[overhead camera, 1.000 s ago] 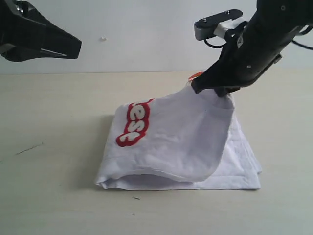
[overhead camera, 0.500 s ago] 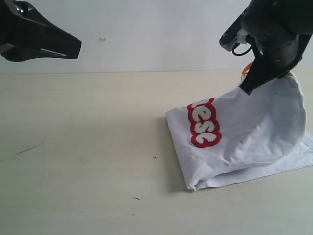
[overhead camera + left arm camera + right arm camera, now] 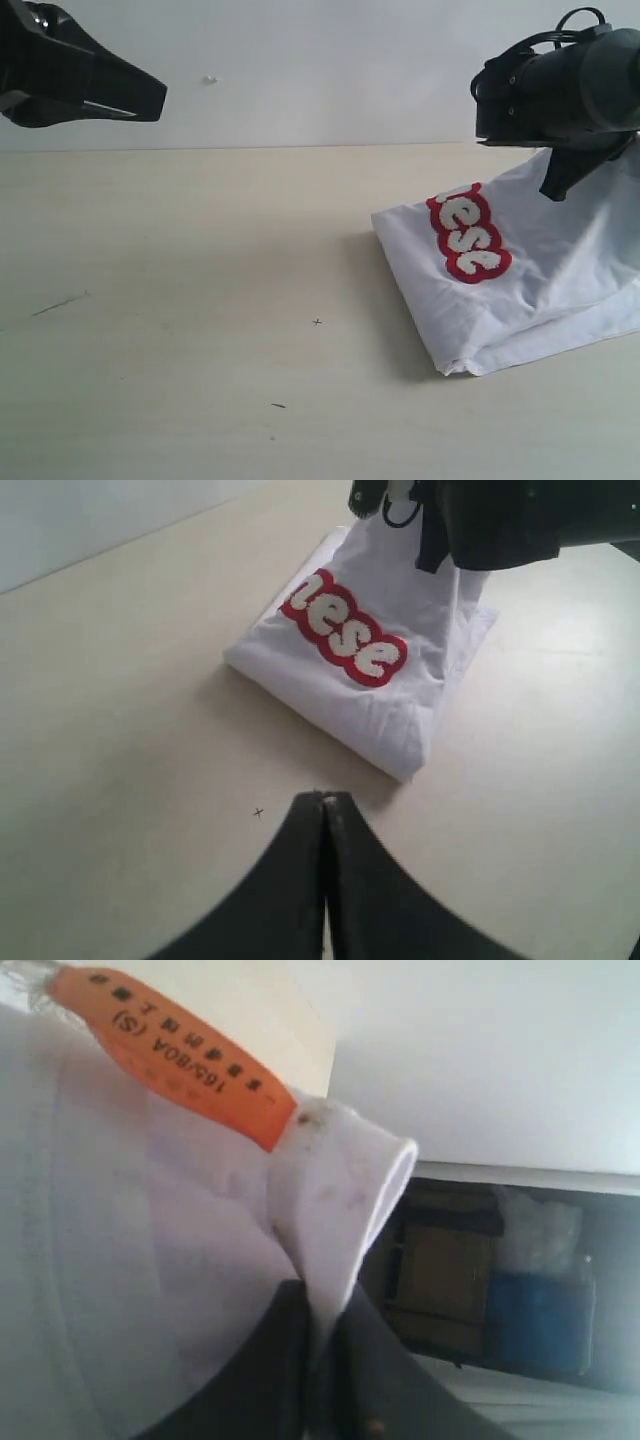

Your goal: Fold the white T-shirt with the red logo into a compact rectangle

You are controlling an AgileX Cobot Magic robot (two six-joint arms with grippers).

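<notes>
The white T-shirt lies folded at the right of the table, its upper layer lifted. The red logo faces up on it, showing "ese", and appears as the red logo in the left wrist view on the white T-shirt. My right gripper is shut on a pinched fold of the shirt's fabric beside the orange neck tag. My left gripper hovers high at the far left, shut and empty, with its fingertips over bare table short of the shirt.
The pale wooden table stretches left of the shirt with small dark specks. A white wall rises behind. The shirt reaches the right edge of the exterior view.
My right gripper has dragged the shirt to the right across the table, holding its lifted layer. The left arm has not moved.
</notes>
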